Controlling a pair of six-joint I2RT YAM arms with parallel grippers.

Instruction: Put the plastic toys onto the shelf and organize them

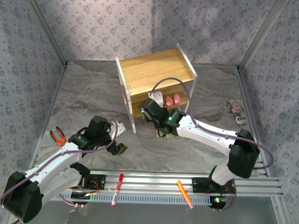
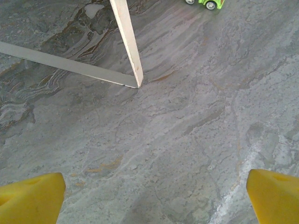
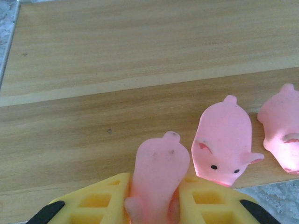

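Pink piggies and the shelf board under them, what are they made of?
The pink pigs, including the one pinched in the right fingers, look like smooth plastic or rubber: even colour, rounded moulded shapes, a faint sheen. Soft or hard, I can't tell. The shelf board looks like pale wood or wood-look laminate, matte, with long grain streaks.

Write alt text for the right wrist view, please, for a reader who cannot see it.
The right claw, yellow-fingered, grips a pink pig toy at the near edge of a wooden shelf board. A second pink pig and a third pink pig rest on the board to its right, the third cut off by the picture's edge.
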